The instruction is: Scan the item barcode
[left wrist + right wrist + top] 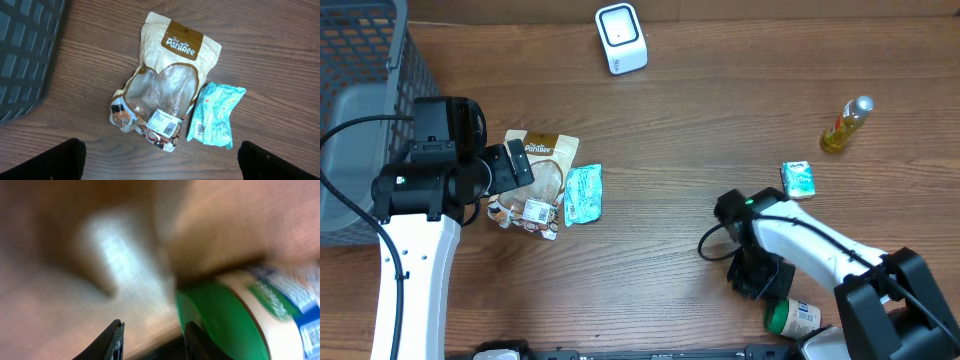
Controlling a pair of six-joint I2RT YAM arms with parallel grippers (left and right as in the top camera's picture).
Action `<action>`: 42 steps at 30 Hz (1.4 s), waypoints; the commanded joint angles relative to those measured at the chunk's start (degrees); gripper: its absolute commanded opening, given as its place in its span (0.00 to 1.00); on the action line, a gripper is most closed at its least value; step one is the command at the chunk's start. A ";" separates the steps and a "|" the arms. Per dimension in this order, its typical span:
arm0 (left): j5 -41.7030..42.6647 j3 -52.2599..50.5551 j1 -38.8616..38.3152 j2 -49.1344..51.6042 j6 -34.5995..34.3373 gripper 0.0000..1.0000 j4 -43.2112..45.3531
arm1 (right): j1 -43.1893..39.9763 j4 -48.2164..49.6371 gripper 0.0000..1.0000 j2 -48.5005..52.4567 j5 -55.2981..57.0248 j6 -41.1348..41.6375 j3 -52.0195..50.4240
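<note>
A white barcode scanner (pixel 621 38) stands at the table's far edge. A tan Pantree snack pouch (pixel 167 80) with a barcode label lies flat, and a teal packet (pixel 215 115) lies right beside it. My left gripper (pixel 160 165) hovers over them, wide open and holding nothing; the overhead view shows this left gripper (pixel 515 165) at the pouch's (pixel 542 175) left edge. At the front right, my right gripper (pixel 152 330) is open with only table between its fingers. A green-lidded jar (pixel 225 315) lies on its side just right of the fingers. Overhead, the right gripper (pixel 760 275) sits just up-left of the jar (pixel 792 317).
A grey plastic basket (pixel 360 90) fills the far left corner. A yellow bottle (pixel 845 125) stands at the right, with a small teal box (pixel 798 179) below it. The right arm's cable (pixel 715 245) loops over the table beside it.
</note>
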 commanded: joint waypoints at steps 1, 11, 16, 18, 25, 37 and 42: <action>-0.37 0.55 -0.39 0.04 0.50 1.00 0.07 | -4.24 2.29 0.37 -0.09 6.54 -0.35 0.57; -0.37 0.55 -0.39 0.04 0.50 0.99 0.04 | -11.06 8.57 0.59 -0.09 2.27 -12.81 1.46; -0.37 0.55 -0.39 0.04 0.50 1.00 0.04 | -13.64 6.27 0.61 -0.09 3.32 -12.87 9.99; -0.37 0.55 -0.39 0.04 0.50 1.00 0.04 | -14.36 -1.42 0.67 -0.11 3.30 -12.87 16.98; -0.37 0.55 -0.39 0.04 0.50 1.00 0.04 | -14.40 -16.06 1.00 -0.17 0.90 -12.02 24.44; -0.37 0.55 -0.39 0.04 0.50 0.99 0.04 | -14.40 -19.08 1.00 -0.17 3.82 5.40 14.93; -0.35 0.55 -0.39 0.04 0.50 0.99 0.04 | -15.52 -15.06 1.00 -0.15 3.80 6.19 11.06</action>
